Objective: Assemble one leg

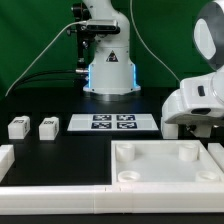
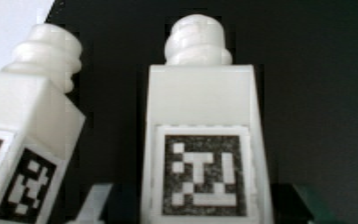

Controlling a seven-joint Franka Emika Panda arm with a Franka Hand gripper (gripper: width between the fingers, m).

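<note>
Exterior view: an open strip of bench (image 1: 80, 145) is left between the marker board (image 1: 112, 123) and the tray-like piece (image 1: 160, 147); the front edge is closed off by a white rail (image 1: 50, 187); wrist view: the centred leg (image 2: 206, 140) is crowded on one flank by a second leg (image 2: 25, 130), only a narrow dark gap being left; the other flank is bordered by bare bench.

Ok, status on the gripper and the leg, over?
Gripper straddling the leg, grip unconfirmed. Second leg close beside it, could crowd the grasp.
</note>
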